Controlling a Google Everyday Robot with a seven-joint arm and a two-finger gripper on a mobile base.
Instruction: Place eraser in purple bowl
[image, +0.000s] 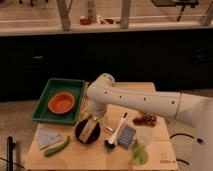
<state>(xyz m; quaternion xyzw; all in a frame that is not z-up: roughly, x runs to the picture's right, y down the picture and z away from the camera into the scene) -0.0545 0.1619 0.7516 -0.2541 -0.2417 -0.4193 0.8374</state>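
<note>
The purple bowl (80, 134), very dark and shallow, sits on the wooden table (160, 150) left of centre. A pale tan block, the eraser (88, 130), lies tilted inside the bowl. My gripper (95, 119) hangs at the end of the white arm (135, 99), right over the bowl's far edge. I cannot tell whether it still holds the eraser.
A green tray (50, 89) at the back left holds an orange bowl (61, 102). A pale cloth (48, 137) and a green pepper (57, 147) lie at the front left. A black-and-white brush (118, 130), a grey-blue packet (127, 136), a clear greenish cup (142, 145) and a brown snack (145, 120) lie to the right.
</note>
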